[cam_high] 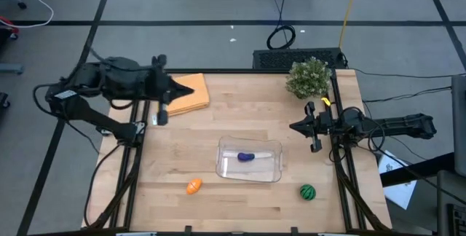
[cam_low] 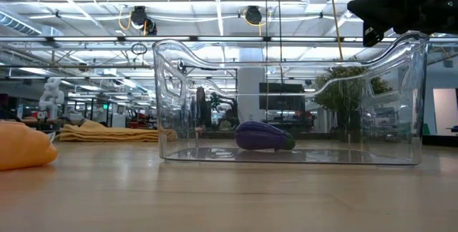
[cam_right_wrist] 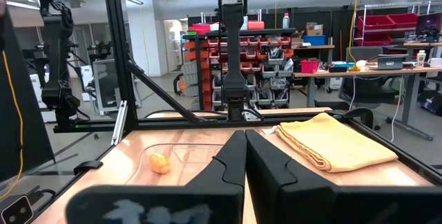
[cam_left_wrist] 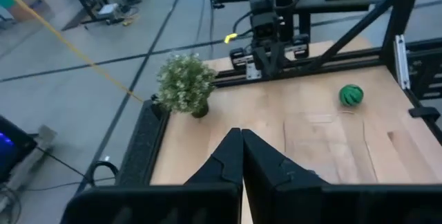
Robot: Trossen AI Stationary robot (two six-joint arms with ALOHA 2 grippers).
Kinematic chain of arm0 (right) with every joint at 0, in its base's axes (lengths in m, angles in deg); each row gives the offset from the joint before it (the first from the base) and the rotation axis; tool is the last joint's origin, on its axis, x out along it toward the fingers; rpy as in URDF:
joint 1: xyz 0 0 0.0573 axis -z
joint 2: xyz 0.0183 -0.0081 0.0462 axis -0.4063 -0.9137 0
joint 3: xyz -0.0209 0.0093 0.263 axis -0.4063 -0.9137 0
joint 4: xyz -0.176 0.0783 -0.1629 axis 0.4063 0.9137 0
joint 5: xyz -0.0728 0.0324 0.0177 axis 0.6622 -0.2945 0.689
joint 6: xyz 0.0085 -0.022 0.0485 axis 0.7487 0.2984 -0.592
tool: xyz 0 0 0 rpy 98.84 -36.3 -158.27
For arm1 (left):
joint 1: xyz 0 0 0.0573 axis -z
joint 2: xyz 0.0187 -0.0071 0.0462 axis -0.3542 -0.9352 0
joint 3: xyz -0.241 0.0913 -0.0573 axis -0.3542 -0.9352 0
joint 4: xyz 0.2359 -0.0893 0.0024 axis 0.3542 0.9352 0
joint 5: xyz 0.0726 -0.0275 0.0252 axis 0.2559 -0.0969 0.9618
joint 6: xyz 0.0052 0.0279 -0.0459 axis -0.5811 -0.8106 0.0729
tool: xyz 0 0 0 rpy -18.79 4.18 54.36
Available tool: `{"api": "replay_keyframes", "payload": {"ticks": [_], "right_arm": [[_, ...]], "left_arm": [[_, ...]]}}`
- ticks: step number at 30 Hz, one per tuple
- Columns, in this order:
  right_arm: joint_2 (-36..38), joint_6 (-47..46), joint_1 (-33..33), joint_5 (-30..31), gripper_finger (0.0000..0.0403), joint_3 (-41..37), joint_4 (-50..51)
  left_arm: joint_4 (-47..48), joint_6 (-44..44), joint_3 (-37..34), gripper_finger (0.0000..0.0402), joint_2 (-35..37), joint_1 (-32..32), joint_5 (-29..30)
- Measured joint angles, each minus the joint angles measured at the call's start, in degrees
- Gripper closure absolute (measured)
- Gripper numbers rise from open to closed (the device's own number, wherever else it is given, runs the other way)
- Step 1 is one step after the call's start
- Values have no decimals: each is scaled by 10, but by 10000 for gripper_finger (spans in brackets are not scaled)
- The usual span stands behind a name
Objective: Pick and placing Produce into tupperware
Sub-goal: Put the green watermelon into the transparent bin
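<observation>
The clear tupperware (cam_high: pixel 251 142) stands near the table's middle, and the purple piece (cam_high: pixel 246 156) lies on its floor (cam_low: pixel 263 136). On the bare wood near the front edge lie the orange piece with a green tip (cam_high: pixel 193 186) (cam_right_wrist: pixel 159 162) and, to the right, the green striped round piece (cam_high: pixel 308 191) (cam_left_wrist: pixel 351 95). My left gripper (cam_high: pixel 191 90) is shut and empty, raised over the folded cloth at the far left. My right gripper (cam_high: pixel 293 127) is shut and empty at the table's right edge, pointing toward the middle.
A folded orange-yellow cloth (cam_high: pixel 191 94) lies at the far left. A bushy green plant (cam_high: pixel 308 78) stands at the far right corner. Dark frame rails run along both side edges. Bare wood lies between the tupperware and the cloth.
</observation>
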Motion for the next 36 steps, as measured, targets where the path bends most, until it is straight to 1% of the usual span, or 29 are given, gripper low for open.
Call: {"api": "replay_keyframes", "payload": {"ticks": [3,10,15,17,21,28,31,32,35,36], "right_arm": [[0,0,0,0,403,0,1],[0,1,0,0,403,0,0],[0,1,0,0,403,0,0],[-1,1,0,0,403,0,0],[-6,0,0,0,403,0,-1],[-9,0,0,-2,403,0,-2],[-13,1,0,-2,403,0,-2],[-14,1,0,-2,403,0,-2],[-19,0,0,-2,403,0,-3],[-20,0,0,-2,403,0,-6]], "left_arm": [[-44,5,-56,401,50,0,1],[-220,33,-256,401,169,0,-17],[-370,38,-398,401,210,0,-75],[-415,19,-443,401,222,0,-89],[-453,9,-512,400,254,-7,-69],[-503,15,-610,401,365,-12,-45],[-525,22,-647,400,397,-12,-43],[-529,24,-660,400,406,-12,-46],[-565,17,-699,401,428,-9,-86],[-570,15,-711,400,436,-6,-91]]}}
